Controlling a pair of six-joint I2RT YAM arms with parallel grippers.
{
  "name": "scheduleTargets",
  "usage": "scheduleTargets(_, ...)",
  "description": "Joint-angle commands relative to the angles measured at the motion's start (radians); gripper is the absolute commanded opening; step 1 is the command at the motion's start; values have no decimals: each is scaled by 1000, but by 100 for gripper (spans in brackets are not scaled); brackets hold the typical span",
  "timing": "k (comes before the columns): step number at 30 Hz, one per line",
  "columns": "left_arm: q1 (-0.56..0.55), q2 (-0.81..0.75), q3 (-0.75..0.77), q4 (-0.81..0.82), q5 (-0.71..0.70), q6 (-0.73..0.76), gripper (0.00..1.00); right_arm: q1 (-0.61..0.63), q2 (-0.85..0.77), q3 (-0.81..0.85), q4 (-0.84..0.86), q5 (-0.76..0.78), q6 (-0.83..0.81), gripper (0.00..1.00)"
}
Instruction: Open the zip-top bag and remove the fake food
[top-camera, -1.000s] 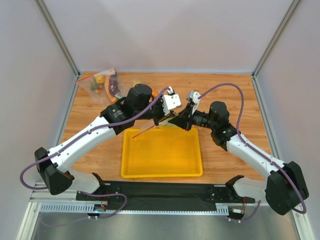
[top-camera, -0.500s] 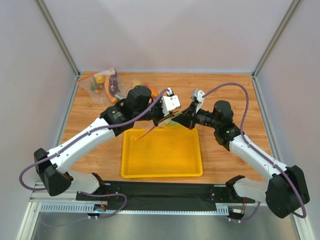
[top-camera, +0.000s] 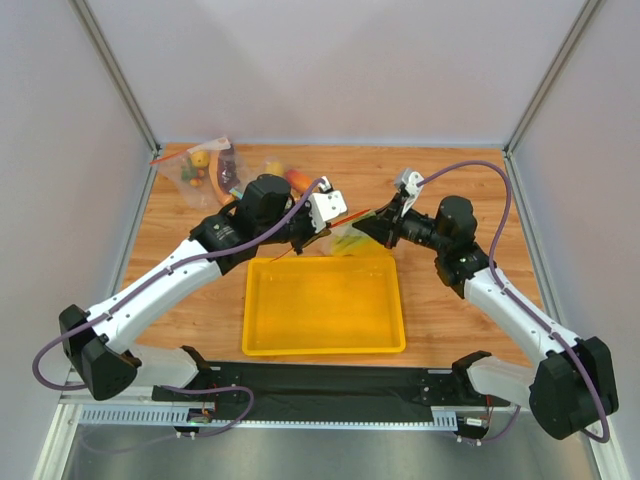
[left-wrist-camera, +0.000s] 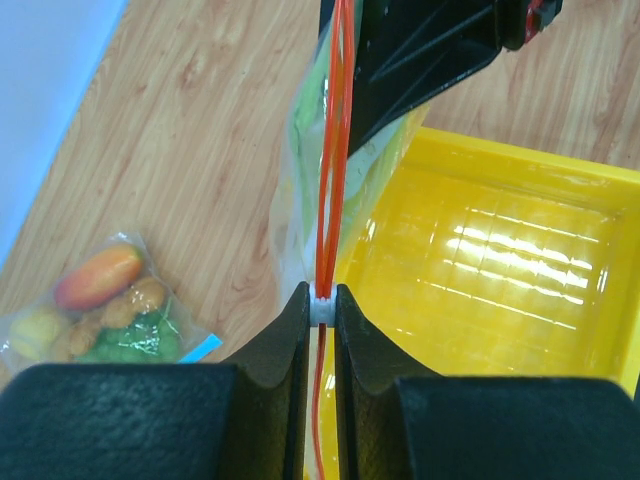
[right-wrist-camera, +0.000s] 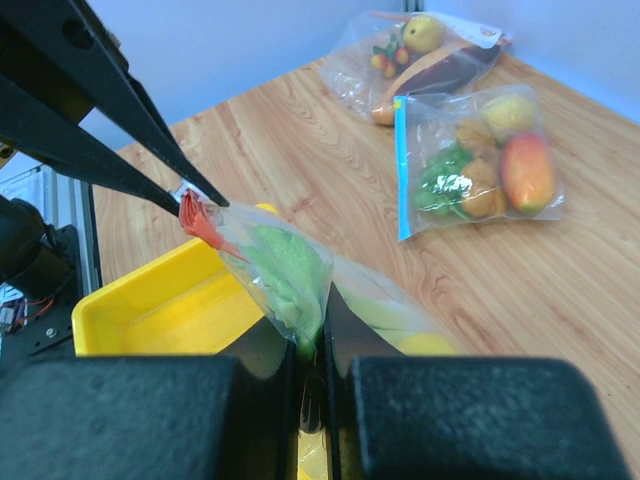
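The zip-top bag (top-camera: 346, 242) hangs between my two grippers over the far edge of the yellow tray. In the left wrist view my left gripper (left-wrist-camera: 322, 305) is shut on the white slider of the red-orange zip strip (left-wrist-camera: 338, 120). In the right wrist view my right gripper (right-wrist-camera: 312, 340) is shut on the bag's clear plastic (right-wrist-camera: 300, 285). The pale-green celery-like stalk (right-wrist-camera: 285, 265) and the yellow fruit (right-wrist-camera: 425, 345) show inside the bag. The orange fruit is hidden. In the top view the left gripper (top-camera: 318, 230) and the right gripper (top-camera: 366, 224) are close together.
The yellow tray (top-camera: 325, 349) lies just below the bag, between the arms. A clear bag with a blue zip strip (right-wrist-camera: 480, 165) and a larger bag with a purple eggplant (right-wrist-camera: 430, 55) lie at the far left of the wooden table (top-camera: 450, 170).
Both grippers have drawn apart, the left one leftward, the right one rightward. The red strip end that hung over the tray still shows at its far edge.
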Motion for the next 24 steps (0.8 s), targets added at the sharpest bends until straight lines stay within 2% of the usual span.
scheduleTargets(1,14,-47,-14,-63,-55,-7,0,-23,-13,80,33,95,4,0)
scheduleTargets(9,16,-106,-49,-76,-90,-36,0,-39,37,142,11,186,7,0)
scheduleTargets(24,16,-182,-84,-97,-147,-56,0,-102,166,195,63,223,36,0)
